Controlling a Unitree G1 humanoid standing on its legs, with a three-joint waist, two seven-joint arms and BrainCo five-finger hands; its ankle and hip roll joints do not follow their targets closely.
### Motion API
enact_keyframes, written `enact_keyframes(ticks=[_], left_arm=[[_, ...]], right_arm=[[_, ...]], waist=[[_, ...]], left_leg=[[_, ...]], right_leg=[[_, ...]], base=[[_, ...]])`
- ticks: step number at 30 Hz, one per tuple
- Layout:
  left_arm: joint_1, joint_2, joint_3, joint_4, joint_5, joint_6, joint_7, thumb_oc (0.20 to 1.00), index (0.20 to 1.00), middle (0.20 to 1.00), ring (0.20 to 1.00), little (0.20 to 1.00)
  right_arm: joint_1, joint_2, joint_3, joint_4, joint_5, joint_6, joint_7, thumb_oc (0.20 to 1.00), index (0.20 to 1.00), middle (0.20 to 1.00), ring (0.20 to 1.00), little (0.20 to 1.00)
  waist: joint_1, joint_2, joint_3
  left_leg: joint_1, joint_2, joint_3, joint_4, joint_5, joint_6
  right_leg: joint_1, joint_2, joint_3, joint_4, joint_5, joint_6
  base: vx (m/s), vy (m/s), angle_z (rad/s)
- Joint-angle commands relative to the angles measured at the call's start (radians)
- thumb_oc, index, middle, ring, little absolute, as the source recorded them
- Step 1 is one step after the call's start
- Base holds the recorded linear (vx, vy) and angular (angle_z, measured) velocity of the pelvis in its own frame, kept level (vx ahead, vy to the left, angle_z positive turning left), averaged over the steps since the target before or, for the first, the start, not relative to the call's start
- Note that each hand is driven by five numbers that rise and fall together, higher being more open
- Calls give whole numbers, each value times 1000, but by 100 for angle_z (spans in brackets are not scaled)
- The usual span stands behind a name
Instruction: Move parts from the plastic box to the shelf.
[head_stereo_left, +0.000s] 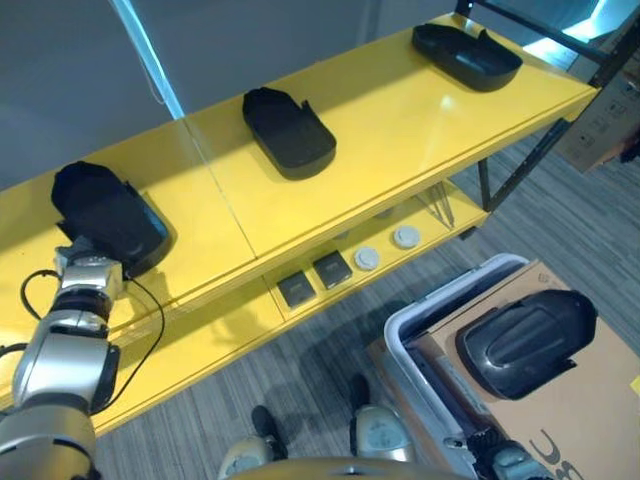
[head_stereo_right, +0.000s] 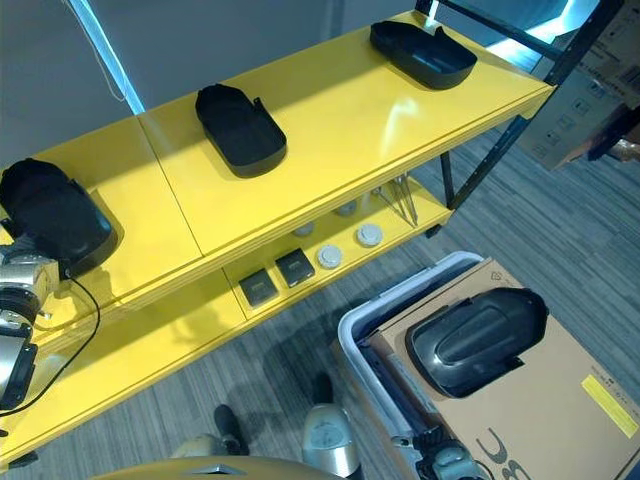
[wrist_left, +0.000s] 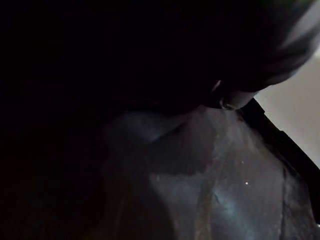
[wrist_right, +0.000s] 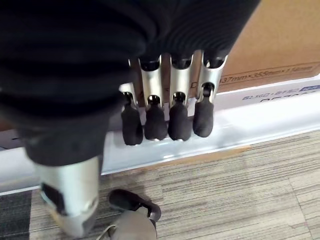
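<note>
While three black moulded plastic parts already lie on the top board of the yellow metal shelf (head_stereo_left: 420, 110), one more waits below, so the job looks well along but not finished. The far black tray-shaped part (head_stereo_left: 467, 55) sits near the shelf's right end, the middle black part (head_stereo_left: 289, 131) lies well apart from it toward the centre, and the nearest black part (head_stereo_left: 108, 216) rests at the left end.

The left hand (head_stereo_left: 88, 268) is right against that nearest part, its wrist at the shelf's front edge; the fingers are hidden behind or under the part, and the left wrist view shows just a dark surface up close, so I cannot tell whether they grip it or have let go. My guess is this part is either being set down or has just been placed.

The remaining black rounded plastic part (head_stereo_left: 525, 340) lies on a brown cardboard sheet (head_stereo_left: 580, 410) inside the white plastic box (head_stereo_left: 420, 320) on the floor. The right hand (wrist_right: 165, 120) hangs beside the box's white rim, fingers open and holding nothing.

On the lower shelf level sit two small dark square pieces (head_stereo_left: 313, 279) and four pale round discs (head_stereo_left: 386, 248), untouched.
</note>
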Motion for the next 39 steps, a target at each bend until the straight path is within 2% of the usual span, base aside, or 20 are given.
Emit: enact_keyframes(ticks=[1, 2, 4, 5, 11, 13, 18, 29, 30, 31, 33, 39], left_arm=[[4, 81, 8, 41, 120, -9, -37, 200, 200, 200, 200, 200], [4, 81, 8, 41, 120, -9, -37, 200, 200, 200, 200, 200], [12, 97, -11, 23, 221, -18, -119, 200, 200, 200, 200, 200], [11, 107, -29, -6, 258, 2, -138, 200, 200, 200, 200, 200], [9, 113, -42, -15, 266, 6, -154, 200, 200, 200, 200, 200], [-14, 148, -78, -33, 287, 31, -214, 200, 200, 200, 200, 200], [-23, 152, -83, -29, 264, 37, -202, 200, 200, 200, 200, 200], [-12, 164, -71, -10, 276, 1, -187, 200, 200, 200, 200, 200], [-15, 162, -72, -9, 268, 1, -179, 846, 846, 846, 846, 846], [-16, 160, -71, -10, 265, 2, -175, 1000, 1000, 1000, 1000, 1000], [-21, 141, -61, -7, 247, -23, -126, 1000, 1000, 1000, 1000, 1000], [-38, 153, -68, -40, 254, -36, -96, 1000, 1000, 1000, 1000, 1000]], right_arm=[[54, 55, 53, 22, -13, 3, 20, 1000, 1000, 1000, 1000, 1000], [54, 55, 53, 22, -13, 3, 20, 1000, 1000, 1000, 1000, 1000], [57, 50, 50, 19, -23, 6, 27, 1000, 1000, 1000, 1000, 1000], [60, 48, 47, 20, -24, 5, 29, 1000, 1000, 1000, 1000, 1000], [62, 48, 46, 15, -26, 10, 29, 1000, 1000, 1000, 1000, 1000], [66, 35, 44, 3, -29, 20, 35, 1000, 1000, 1000, 1000, 1000], [67, 34, 37, 16, -33, 14, 31, 1000, 1000, 1000, 1000, 1000], [76, 27, 23, 32, -41, 7, 30, 1000, 1000, 1000, 1000, 1000], [75, 25, 24, 34, -40, 3, 31, 1000, 1000, 1000, 1000, 1000], [75, 24, 24, 34, -38, 3, 32, 1000, 1000, 1000, 1000, 1000], [69, 21, 27, 37, -41, -2, 37, 1000, 1000, 1000, 1000, 1000], [69, 21, 32, 34, -45, -11, 41, 1000, 1000, 1000, 1000, 1000]], waist=[[-3, -18, -56], [-3, -18, -56], [-1, -15, -56], [2, -14, -57], [2, -13, -58], [0, -8, -62], [-1, -6, -67], [-5, -5, -71], [-6, -5, -69], [-6, -6, -68], [-9, -10, -58], [-4, -12, -57]], left_leg=[[-63, 50, -59, 103, -50, -21], [-63, 50, -59, 103, -50, -21], [-55, 48, -56, 99, -51, -20], [-53, 47, -55, 97, -51, -20], [-51, 45, -54, 95, -53, -20], [-41, 42, -48, 88, -53, -18], [-34, 40, -43, 85, -55, -19], [-26, 40, -39, 79, -56, -21], [-27, 40, -39, 80, -56, -21], [-28, 40, -39, 80, -56, -22], [-32, 41, -40, 80, -54, -23], [-30, 40, -44, 77, -53, -24]], right_leg=[[0, -77, 16, 36, -63, 87], [0, -77, 16, 35, -63, 87], [7, -79, 16, 31, -61, 89], [8, -81, 16, 29, -58, 91], [10, -82, 17, 26, -57, 93], [17, -85, 16, 19, -53, 96], [24, -87, 17, 10, -50, 98], [28, -86, 23, 6, -50, 99], [26, -85, 25, 7, -51, 98], [25, -85, 25, 7, -51, 98], [20, -84, 29, 8, -51, 97], [26, -84, 26, 2, -47, 97]], base=[[0, 0, 0], [21, 32, 1], [20, 39, 0], [0, 0, 0], [3, 6, 0], [23, 36, 1], [0, 0, 0], [10, 0, 0], [0, 0, 0], [0, 0, 0], [0, 0, 0], [0, 0, 0]])
